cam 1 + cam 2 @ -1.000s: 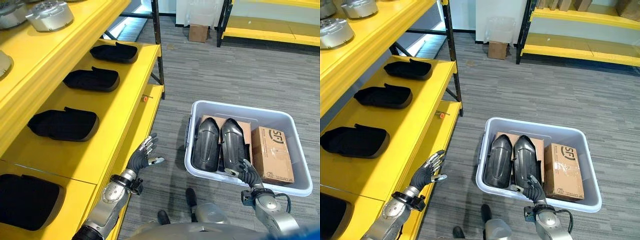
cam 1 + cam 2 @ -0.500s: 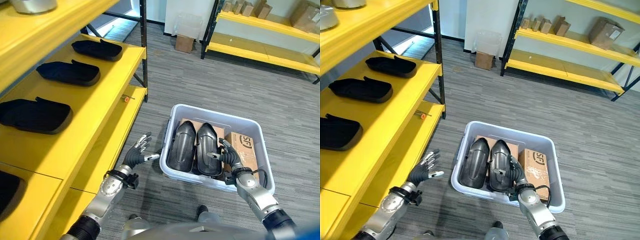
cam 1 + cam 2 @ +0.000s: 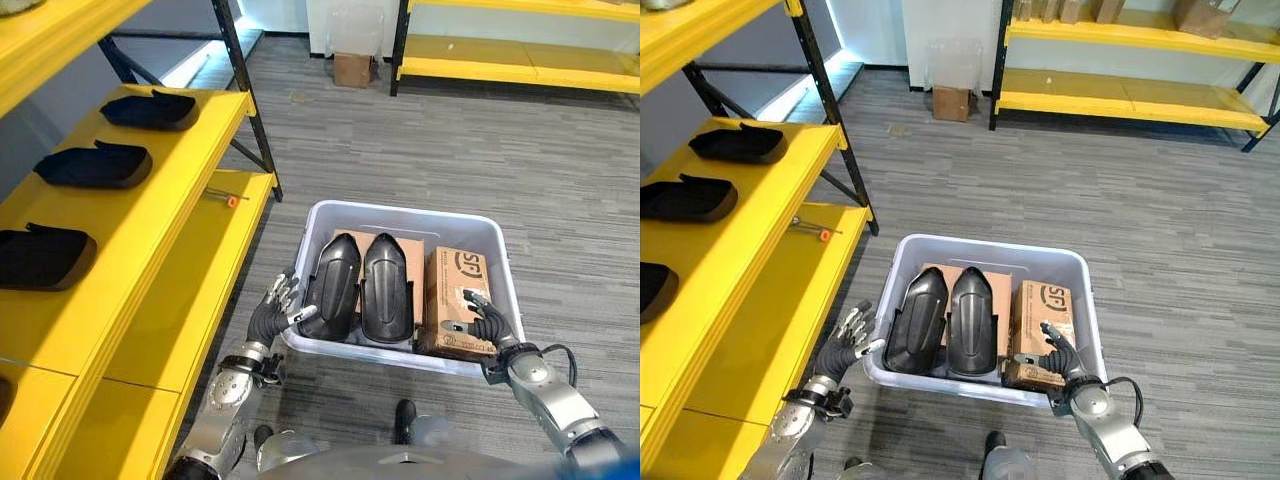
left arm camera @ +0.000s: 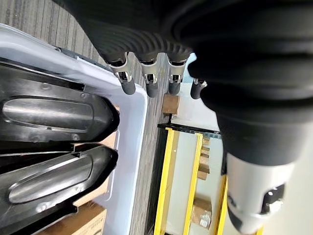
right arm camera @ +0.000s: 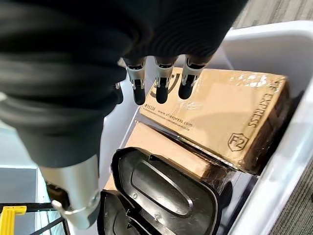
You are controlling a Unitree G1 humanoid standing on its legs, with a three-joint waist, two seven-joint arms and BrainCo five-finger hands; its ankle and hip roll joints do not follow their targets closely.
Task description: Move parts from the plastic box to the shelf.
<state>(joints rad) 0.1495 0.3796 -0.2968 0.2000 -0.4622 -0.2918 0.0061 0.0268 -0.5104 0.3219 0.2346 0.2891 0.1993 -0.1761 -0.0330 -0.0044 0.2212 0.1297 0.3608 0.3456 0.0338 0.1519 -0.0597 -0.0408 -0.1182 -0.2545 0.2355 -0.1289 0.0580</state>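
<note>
A pale plastic box [image 3: 405,214] stands on the grey floor. It holds two black moulded parts [image 3: 333,285] [image 3: 385,286] side by side and a taped cardboard carton [image 3: 456,298]. My left hand [image 3: 272,312] is open by the box's near left corner, its fingers [image 4: 149,84] reaching past the rim [image 4: 133,142] beside the left part [image 4: 49,110]. My right hand [image 3: 483,322] is open and hovers at the carton's near end, its fingers [image 5: 164,82] above the carton [image 5: 220,117]. It holds nothing. The yellow shelf [image 3: 170,215] on the left carries black parts [image 3: 150,108] [image 3: 92,165] [image 3: 40,258].
A black shelf post [image 3: 240,92] stands at the shelf's far corner. A thin tool with an orange tip [image 3: 228,200] lies on the lower yellow board. A second yellow rack [image 3: 1120,100] with cardboard boxes runs along the back, and a small carton [image 3: 352,68] sits on the floor.
The camera has swung towards the box. My right hand has moved from the right black part to the carton. My left hand has come up to the box's left corner.
</note>
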